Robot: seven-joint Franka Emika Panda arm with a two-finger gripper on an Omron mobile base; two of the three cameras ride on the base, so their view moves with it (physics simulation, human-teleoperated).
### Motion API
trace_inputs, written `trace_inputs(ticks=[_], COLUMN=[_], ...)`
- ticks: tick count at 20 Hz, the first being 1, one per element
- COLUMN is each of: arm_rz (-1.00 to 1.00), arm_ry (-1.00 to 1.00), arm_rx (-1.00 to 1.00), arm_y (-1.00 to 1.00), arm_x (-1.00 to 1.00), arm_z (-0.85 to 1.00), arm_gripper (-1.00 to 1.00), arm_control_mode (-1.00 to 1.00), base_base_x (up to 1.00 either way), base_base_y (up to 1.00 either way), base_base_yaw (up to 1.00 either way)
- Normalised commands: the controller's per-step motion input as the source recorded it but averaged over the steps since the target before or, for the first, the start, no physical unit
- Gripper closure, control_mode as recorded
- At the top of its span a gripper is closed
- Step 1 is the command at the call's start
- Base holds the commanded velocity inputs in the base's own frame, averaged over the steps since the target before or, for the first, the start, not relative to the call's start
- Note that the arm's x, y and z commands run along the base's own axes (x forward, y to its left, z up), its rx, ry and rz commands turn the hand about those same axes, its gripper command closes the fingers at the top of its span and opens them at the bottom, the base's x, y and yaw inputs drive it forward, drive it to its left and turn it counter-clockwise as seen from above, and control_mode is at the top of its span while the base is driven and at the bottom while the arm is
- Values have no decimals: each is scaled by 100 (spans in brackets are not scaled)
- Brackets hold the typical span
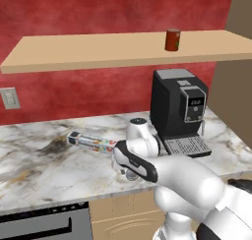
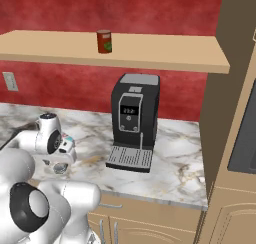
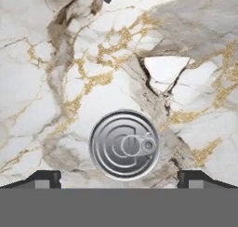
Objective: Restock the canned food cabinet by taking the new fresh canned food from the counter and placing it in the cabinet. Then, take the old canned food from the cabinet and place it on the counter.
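Grey tin [image 3: 124, 145] flat on marble counter [image 3: 56, 82], centred between spread fingertips [image 3: 44, 178] of gripper [image 3: 119, 178]; red can [image 1: 173, 40] on shelf [image 1: 88, 49].

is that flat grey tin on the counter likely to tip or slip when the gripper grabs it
Tipping looks unlikely: the grey tin lies flat on the counter, much wider than tall. Its smooth metal rim may be slippery between the open gripper fingers. It is probably rigid, so a firm squeeze should not dent it.

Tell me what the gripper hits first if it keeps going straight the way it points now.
Probably the flat grey tin on the marble counter: the gripper points down with open fingers either side of it. How far above it is unclear.
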Motion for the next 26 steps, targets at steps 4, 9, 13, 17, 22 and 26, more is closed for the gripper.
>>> trace_inputs(ticks=[4,9,13,17,22,26], arm_rz=[0,0,0,0,0,0], arm_ry=[3,0,0,1,0,0], arm_rx=[-8,-4,0,0,0,0], arm_y=[0,0,0,0,0,0], arm_x=[1,0,0,1,0,-4], arm_z=[-43,-28,-25,-11,0,12], arm_gripper=[-100,-100,100,100,100,100], arm_control_mode=[-100,-100,-100,-100,-100,-100], base_base_x=[0,0,0,0,0,0], base_base_y=[0,0,0,0,0,0], base_base_yaw=[0,0,0,0,0,0])
